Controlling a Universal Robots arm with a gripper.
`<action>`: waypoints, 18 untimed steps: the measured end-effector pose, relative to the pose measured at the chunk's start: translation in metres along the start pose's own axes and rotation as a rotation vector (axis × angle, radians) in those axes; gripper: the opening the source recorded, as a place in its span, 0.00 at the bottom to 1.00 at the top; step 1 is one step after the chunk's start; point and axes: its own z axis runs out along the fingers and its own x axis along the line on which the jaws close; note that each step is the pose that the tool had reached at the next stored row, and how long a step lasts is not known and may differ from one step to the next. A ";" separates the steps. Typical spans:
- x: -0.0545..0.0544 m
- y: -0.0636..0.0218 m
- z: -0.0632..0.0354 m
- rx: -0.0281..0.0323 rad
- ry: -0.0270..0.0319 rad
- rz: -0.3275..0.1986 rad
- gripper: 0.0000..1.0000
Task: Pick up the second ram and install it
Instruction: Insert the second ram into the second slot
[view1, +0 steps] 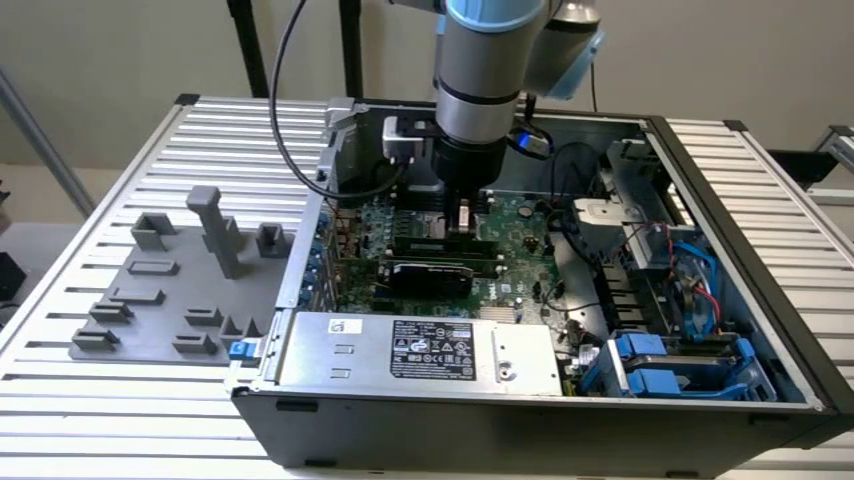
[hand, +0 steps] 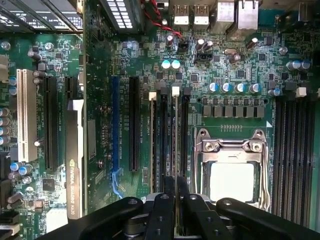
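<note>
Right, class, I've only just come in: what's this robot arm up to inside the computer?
The arm reaches down into an open desktop computer case on a slatted metal table. Its gripper is shut on a RAM stick, held on edge over the black memory slots beside the processor socket on the motherboard. Whether the stick is fully seated cannot be told.

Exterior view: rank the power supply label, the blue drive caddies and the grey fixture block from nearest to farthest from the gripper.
1. Power supply label: just in front of the gripper, inside the case.
2. Blue drive caddies: at the case's corner, on the exterior view's right.
3. Grey fixture block: outside the case, on the exterior view's left.
</note>
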 end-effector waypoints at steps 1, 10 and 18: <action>0.000 0.0000 0.0002 0.0000 0.0001 0.000 0.00; 0.000 -0.0001 0.0019 0.0001 -0.0002 0.000 0.00; 0.000 -0.0001 0.0033 0.0012 -0.0002 0.005 0.00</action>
